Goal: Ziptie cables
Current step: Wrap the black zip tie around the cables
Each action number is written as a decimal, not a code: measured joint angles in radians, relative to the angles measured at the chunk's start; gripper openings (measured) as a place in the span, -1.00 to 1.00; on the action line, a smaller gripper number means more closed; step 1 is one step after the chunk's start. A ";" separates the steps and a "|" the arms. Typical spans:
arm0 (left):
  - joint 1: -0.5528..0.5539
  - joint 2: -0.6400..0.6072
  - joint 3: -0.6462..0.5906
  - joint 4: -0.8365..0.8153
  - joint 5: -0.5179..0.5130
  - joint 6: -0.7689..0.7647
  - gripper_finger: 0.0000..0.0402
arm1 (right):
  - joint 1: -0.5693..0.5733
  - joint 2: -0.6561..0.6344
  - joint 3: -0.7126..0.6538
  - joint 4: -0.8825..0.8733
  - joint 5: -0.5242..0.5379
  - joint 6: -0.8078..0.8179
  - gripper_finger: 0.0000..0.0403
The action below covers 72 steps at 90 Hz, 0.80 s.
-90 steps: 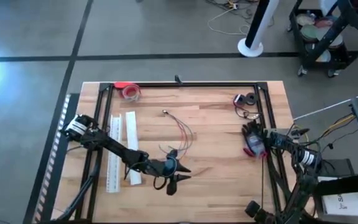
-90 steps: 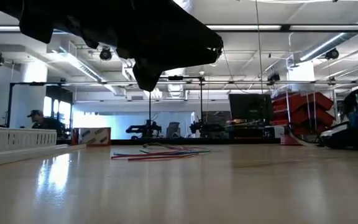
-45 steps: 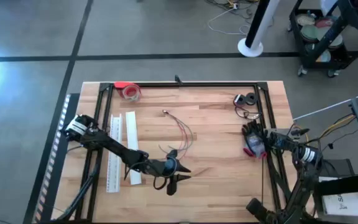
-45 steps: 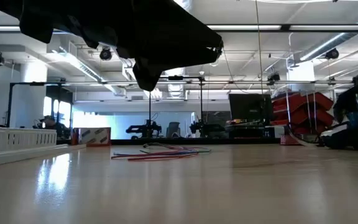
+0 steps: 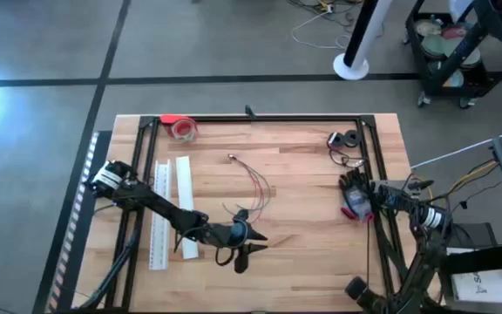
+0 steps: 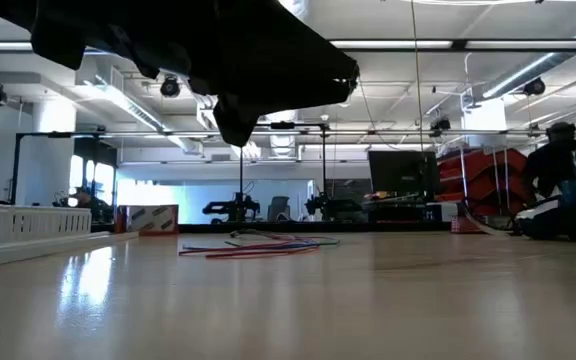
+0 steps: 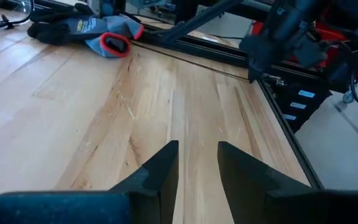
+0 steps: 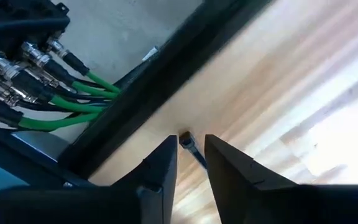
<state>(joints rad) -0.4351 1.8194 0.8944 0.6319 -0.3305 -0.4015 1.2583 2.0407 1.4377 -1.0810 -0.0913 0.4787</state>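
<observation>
The thin reddish-pink and pale cables lie loose near the middle of the light wooden table, their long axis running from a tiny connector end at the far side toward the near edge, curving rightward. The left claw hovers just nearer than them, fingers slightly apart, holding nothing. The right claw, at the table's right edge, is narrowly parted and empty.

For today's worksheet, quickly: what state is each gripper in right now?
Left gripper: open, holding nothing.
Right gripper: open, holding nothing.
</observation>
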 joint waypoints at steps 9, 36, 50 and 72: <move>0.000 0.000 0.000 0.000 0.000 0.000 -0.51 | -0.019 -0.002 0.024 -0.035 0.000 0.030 -0.69; 0.000 0.000 0.000 0.000 0.000 -0.001 -0.51 | -0.073 -0.079 0.119 -0.323 0.193 0.014 -0.74; 0.000 0.000 0.000 0.003 0.000 -0.003 -0.51 | -0.066 -0.115 0.095 -0.265 0.240 -0.023 -0.70; 0.000 0.000 0.000 0.004 0.000 -0.002 -0.51 | -0.044 -0.082 0.038 -0.175 0.198 -0.360 -0.52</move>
<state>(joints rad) -0.4355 1.8196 0.8942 0.6355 -0.3305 -0.4035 1.2144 1.9589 1.4753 -1.2562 0.1064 0.1190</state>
